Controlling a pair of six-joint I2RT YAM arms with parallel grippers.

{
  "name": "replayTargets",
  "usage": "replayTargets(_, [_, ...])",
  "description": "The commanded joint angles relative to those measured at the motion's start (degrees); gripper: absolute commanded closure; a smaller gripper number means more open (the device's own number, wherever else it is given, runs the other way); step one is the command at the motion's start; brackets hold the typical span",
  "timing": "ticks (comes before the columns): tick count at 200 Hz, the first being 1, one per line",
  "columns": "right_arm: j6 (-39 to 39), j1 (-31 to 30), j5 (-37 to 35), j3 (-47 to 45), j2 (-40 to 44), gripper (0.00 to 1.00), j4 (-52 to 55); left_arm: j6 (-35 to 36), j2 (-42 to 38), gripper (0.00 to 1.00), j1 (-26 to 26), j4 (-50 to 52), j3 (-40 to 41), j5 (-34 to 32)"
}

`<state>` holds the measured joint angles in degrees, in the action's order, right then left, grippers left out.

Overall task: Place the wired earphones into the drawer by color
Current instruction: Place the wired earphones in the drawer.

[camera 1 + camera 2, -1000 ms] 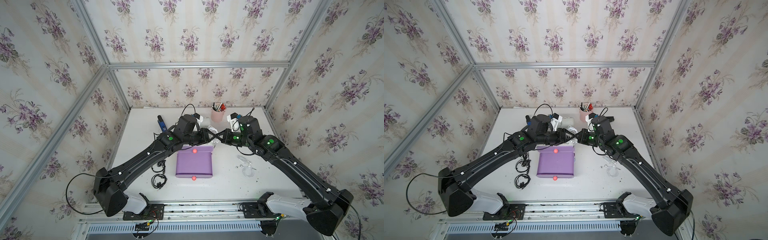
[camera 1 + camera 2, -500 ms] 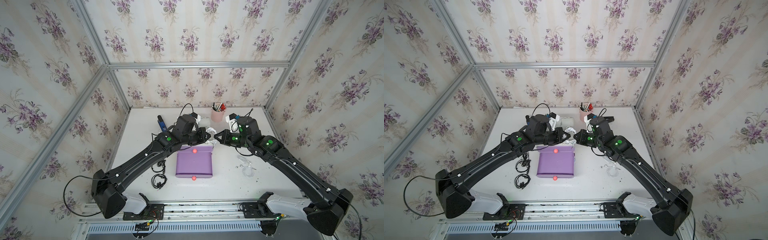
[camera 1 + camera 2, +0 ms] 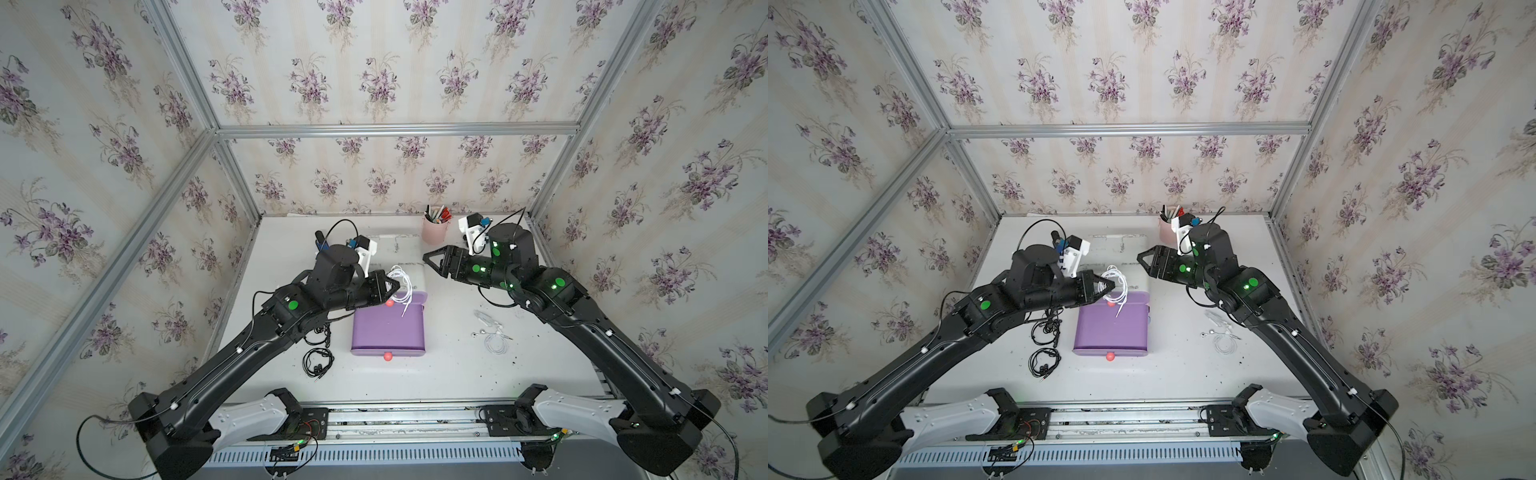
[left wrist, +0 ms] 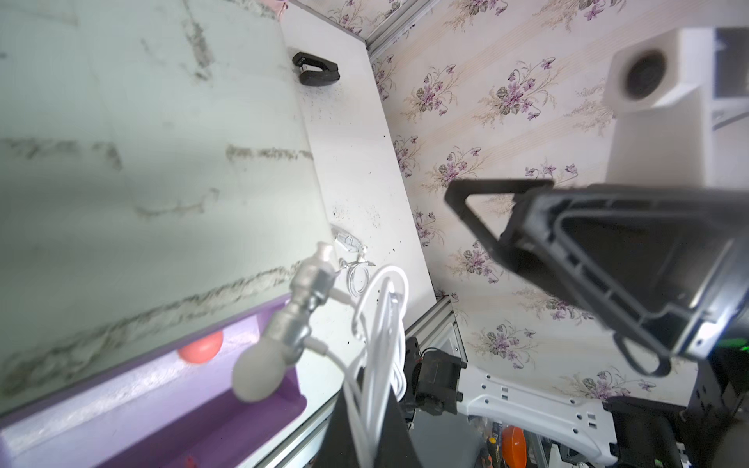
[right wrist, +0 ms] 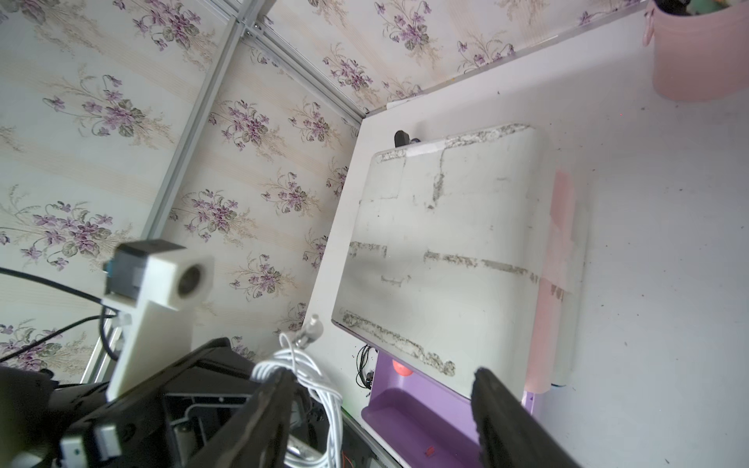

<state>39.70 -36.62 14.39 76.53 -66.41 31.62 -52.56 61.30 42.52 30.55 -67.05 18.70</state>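
My left gripper (image 3: 395, 286) is shut on a coiled bundle of white wired earphones (image 3: 405, 286), which hangs over the back edge of the open purple drawer (image 3: 388, 328). In the left wrist view the white cable (image 4: 381, 324) runs between my fingertips and an earbud (image 4: 259, 372) dangles above the drawer (image 4: 202, 417). My right gripper (image 3: 430, 259) stands open and empty to the right of the bundle, apart from it; its fingers (image 5: 267, 409) are spread wide in the right wrist view. More white earphones (image 3: 492, 332) lie right of the drawer. Black earphones (image 3: 318, 361) lie to its left.
The drawer slides out of a low white cabinet (image 5: 446, 243) with red knobs (image 3: 387, 356). A pink pen cup (image 3: 435, 230) stands at the back. A black clip (image 4: 316, 71) lies to the right of the cabinet. Walls and metal rails close in the table on three sides.
The two grippers met over the cabinet. The left one shut on the white earphones, the right one opened, let go and moved up. The bundle now hangs from the left gripper.
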Motion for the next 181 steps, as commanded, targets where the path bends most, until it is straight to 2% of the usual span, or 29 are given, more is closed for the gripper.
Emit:
replayTargets(1, [-2.2,0.1,-1.7,2.2,0.1,0.27,3.3,-3.2,-5.5,1.0,0.7,4.0,4.5,0.8])
replayTargets(44, [-3.0,0.5,-2.6,2.9,0.9,0.27,4.8,-10.6,-18.0,1.0,3.9,7.1,15.3,-2.2])
replayTargets(72, [-2.7,2.4,-3.1,1.3,1.6,0.26,6.0,-13.7,-21.9,1.0,4.7,5.1,21.3,-4.0])
replayTargets(93, [-2.0,5.0,-2.4,-0.9,2.9,0.26,6.8,-14.8,-21.5,1.0,4.7,2.3,25.0,-4.4])
replayTargets(95, [-2.0,7.3,-1.9,-1.3,3.2,0.26,6.8,-14.8,-21.4,1.0,4.7,1.8,25.3,-4.4])
replayTargets(129, [-2.5,13.2,0.5,-5.9,6.8,0.26,8.1,-15.8,-17.4,1.0,4.6,-3.8,27.1,-5.0])
replayTargets(181, [-4.4,16.3,0.1,-11.3,9.8,0.26,10.9,-18.8,-13.8,1.0,4.5,-8.9,28.3,-8.6])
